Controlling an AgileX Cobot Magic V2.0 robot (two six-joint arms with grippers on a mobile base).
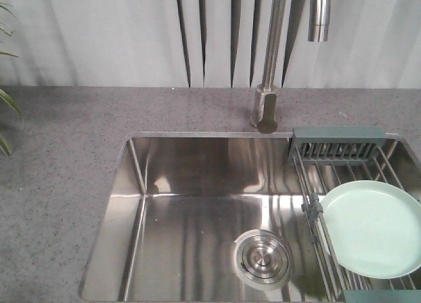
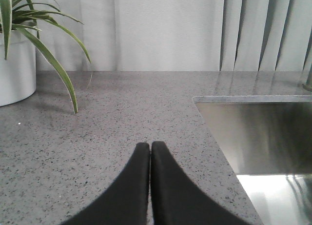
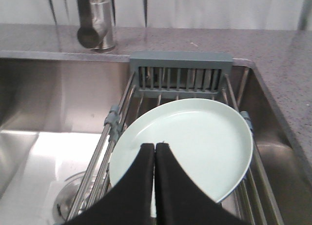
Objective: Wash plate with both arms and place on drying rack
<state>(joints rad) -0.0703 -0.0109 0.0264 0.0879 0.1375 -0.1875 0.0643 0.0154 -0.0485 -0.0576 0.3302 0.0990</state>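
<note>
Pale mint-green plate (image 3: pixel 190 142) lying flat, face up, on the steel wire bars of the drying rack (image 3: pixel 180 73), which spans the right side of the stainless sink (image 1: pixel 191 185); the bars carry the plate clear of the basin, so that water may drain off toward the round drain (image 1: pixel 263 258) below. The right tool (image 3: pixel 155 148) hangs short of the plate, on its near side, with its two black fingers pressed together, holding nothing. The left tool (image 2: pixel 150 147), likewise closed and empty, hovers above the speckled grey worktop (image 2: pixel 122 117) left of the sink, near a potted plant (image 2: pixel 19 49). The tap (image 1: pixel 273 60) stands behind the basin, no water seen running
</note>
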